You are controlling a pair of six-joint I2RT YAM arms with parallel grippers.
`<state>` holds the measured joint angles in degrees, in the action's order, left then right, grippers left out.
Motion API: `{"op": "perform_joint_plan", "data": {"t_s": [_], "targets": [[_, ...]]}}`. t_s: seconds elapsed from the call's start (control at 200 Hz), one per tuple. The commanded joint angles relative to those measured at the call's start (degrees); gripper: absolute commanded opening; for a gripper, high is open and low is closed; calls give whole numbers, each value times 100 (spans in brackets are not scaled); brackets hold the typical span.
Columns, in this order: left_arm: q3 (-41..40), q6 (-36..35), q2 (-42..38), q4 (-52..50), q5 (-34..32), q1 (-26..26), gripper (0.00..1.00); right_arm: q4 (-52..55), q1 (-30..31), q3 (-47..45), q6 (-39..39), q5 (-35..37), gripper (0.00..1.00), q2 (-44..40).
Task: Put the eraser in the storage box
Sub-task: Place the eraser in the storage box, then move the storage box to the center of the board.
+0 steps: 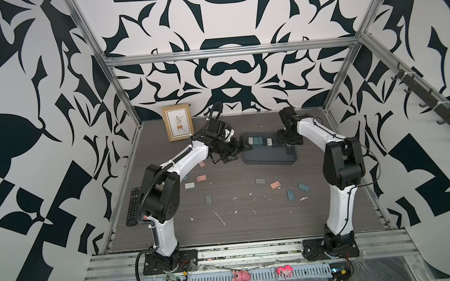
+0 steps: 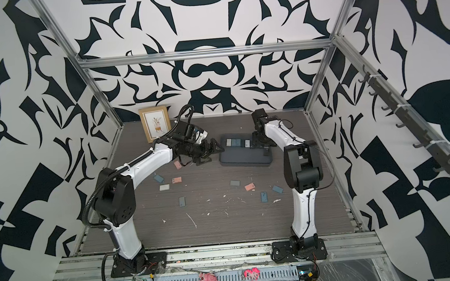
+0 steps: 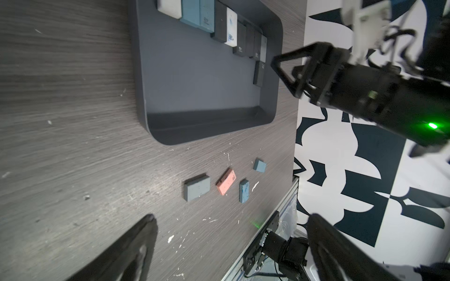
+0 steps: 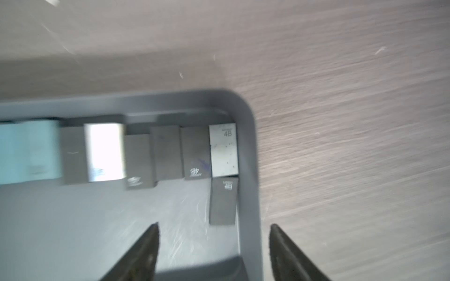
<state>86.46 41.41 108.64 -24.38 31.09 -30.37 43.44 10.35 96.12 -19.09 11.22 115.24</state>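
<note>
The right jaws are open and empty above the storage box (image 1: 267, 155), at its far right corner, where a dark eraser (image 4: 222, 202) lies flat. The left jaws are wide open and empty at its left edge.

Storage box (image 1: 267, 155) near half bare; eraser row (image 1: 258, 141) lines far wall.

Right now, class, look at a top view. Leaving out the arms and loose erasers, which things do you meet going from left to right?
remote control → picture frame → storage box → hook rail on the side wall.
</note>
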Motion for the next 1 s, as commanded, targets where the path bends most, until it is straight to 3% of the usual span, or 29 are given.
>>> {"op": "perform_joint_plan", "data": {"t_s": [0.0,0.195,0.405,0.64,0.995], "targets": [[394,-297,362,-465,-412,49,99,-39,-202,-96,46,-342,78,-393],[829,-361,948,-429,-487,254,99,-357,-779,-240,111,-1307,84,-54],[1147,-256,1517,8,-78,356,99,-696,-857,-364,98,-1868,93,270],[1539,-174,2006,111,29,374,99,-803,-798,-349,85,-2097,96,423],[1427,-34,1992,347,168,383,99,-727,-402,-160,108,-1962,97,531]]}}
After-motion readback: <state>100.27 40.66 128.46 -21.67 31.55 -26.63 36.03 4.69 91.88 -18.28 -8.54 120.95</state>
